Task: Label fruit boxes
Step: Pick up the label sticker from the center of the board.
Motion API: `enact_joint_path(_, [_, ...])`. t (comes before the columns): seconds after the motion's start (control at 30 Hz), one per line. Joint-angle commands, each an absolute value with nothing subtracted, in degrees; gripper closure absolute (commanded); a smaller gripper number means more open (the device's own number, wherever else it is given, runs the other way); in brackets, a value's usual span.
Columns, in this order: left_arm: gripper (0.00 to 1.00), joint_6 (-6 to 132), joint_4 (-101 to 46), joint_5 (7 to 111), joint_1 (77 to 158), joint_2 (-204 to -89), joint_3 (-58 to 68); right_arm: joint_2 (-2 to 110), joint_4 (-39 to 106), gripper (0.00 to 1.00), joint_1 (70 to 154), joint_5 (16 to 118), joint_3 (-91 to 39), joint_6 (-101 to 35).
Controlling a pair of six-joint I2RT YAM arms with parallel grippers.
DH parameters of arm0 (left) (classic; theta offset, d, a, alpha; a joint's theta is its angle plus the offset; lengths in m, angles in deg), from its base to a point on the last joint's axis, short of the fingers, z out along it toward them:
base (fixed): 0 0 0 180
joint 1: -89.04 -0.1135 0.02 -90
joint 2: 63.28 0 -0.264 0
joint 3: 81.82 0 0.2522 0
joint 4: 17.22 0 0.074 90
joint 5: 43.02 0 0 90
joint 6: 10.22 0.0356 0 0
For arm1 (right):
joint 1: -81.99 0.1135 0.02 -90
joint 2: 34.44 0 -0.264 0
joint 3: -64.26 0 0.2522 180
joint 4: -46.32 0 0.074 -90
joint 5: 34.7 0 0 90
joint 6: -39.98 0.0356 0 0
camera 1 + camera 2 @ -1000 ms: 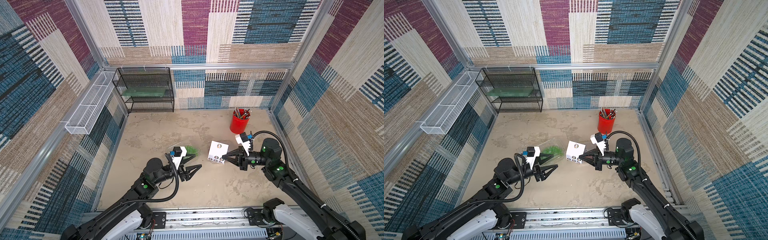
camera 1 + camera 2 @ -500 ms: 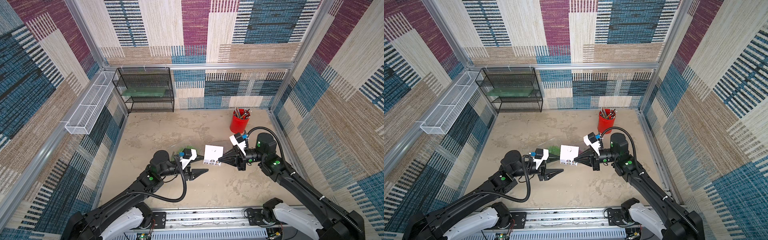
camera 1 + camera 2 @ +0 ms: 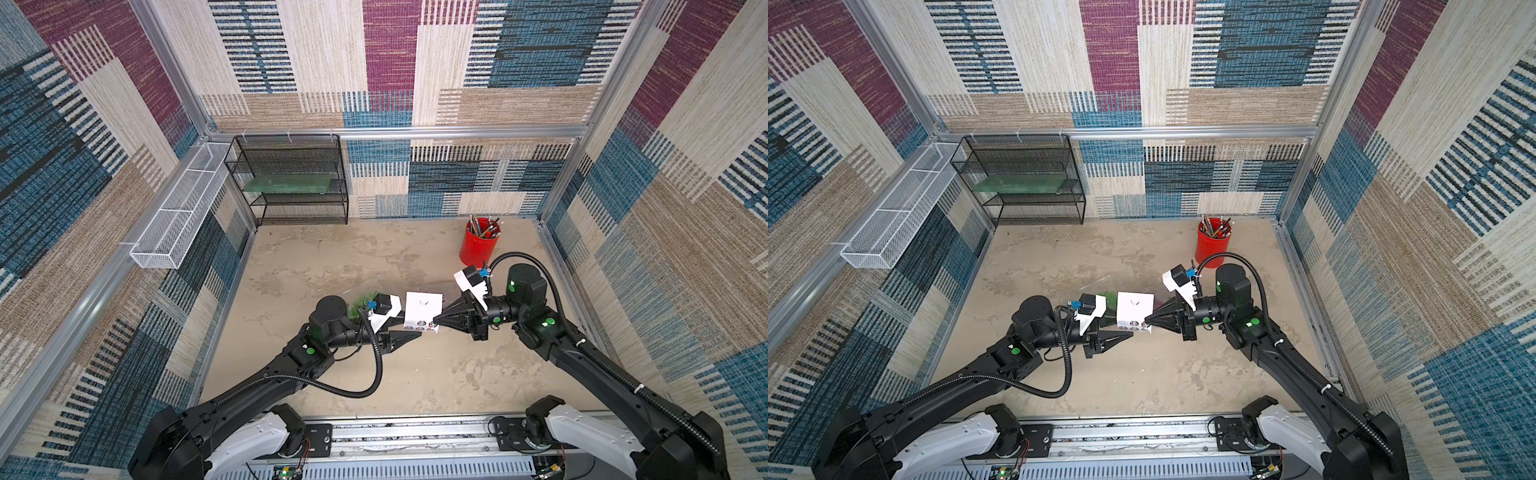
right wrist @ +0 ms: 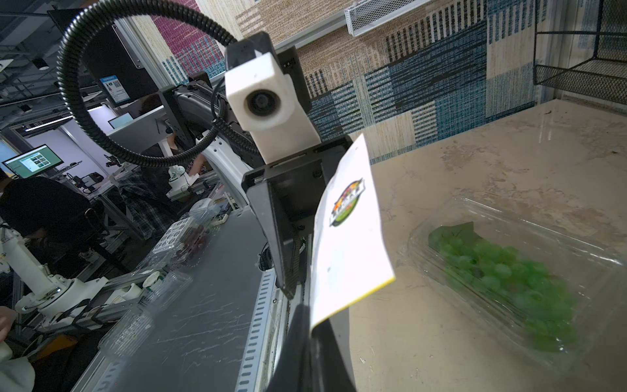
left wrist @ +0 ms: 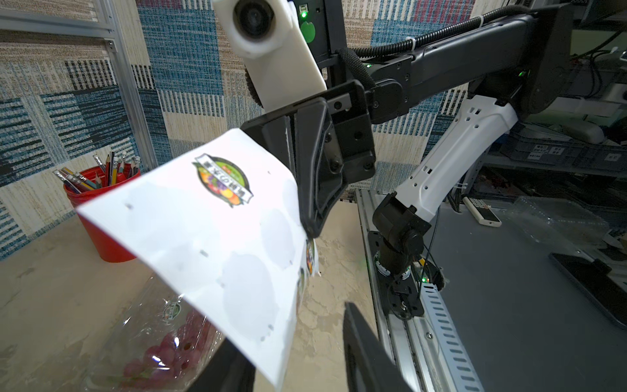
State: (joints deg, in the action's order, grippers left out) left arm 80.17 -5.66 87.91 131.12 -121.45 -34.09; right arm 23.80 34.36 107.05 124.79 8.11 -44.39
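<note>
At table centre, we see the right gripper (image 3: pixel 434 323) pinched tight on the sticker sheet (image 3: pixel 423 309), holding it aloft so the left gripper (image 3: pixel 409 332), jaws apart astride its lower corner, can likely peel a label. The green-grape box (image 4: pixel 509 271) lies at the sheet's nine o'clock. The red-grape box (image 5: pixel 152 356), lid already labelled, sits beneath.

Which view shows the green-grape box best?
The right wrist view: the green-grape box lies in plain sight on the table, grapes clear. In both top views only a green patch peeks past the left arm. The left wrist view misses it.
</note>
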Motion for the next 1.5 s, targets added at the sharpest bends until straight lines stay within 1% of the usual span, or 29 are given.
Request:
enact_joint_path(0.0, [0.61,79.58,-2.37,88.38,131.24,-121.74,-33.4,23.95,34.89,0.97,107.14,125.63,7.51,-45.09])
enact_joint_path(0.07, [0.66,79.56,-2.75,88.29,131.39,-122.06,-33.1,23.95,34.91,0.97,107.17,125.62,7.48,-45.18])
enact_joint_path(0.3, [0.76,79.83,-3.3,88.63,131.63,-122.41,-32.79,24.04,34.93,0.97,107.2,125.81,7.38,-45.36])
enact_joint_path(0.87, [0.77,80.84,-5.3,88.11,132.1,-123.0,-31.96,23.85,34.53,0.97,107.16,125.76,7.07,-45.62])
enact_joint_path(1.17, [0.88,81.1,-6.24,88.18,132.18,-122.91,-31.65,23.77,34.47,0.97,107.13,125.4,7.0,-45.45])
enact_joint_path(1.27, [0.87,81.2,-6.59,88.14,132.19,-122.87,-31.62,23.7,34.47,0.97,107.13,125.17,7.02,-45.41])
enact_joint_path(1.33, [0.82,81.28,-6.84,88.09,132.19,-122.9,-31.5,23.55,34.56,0.97,107.11,125.23,6.91,-45.36])
enact_joint_path(1.47, [0.82,81.28,-6.97,88.09,132.19,-123.27,-31.42,23.49,34.6,0.97,107.15,125.17,6.74,-45.36])
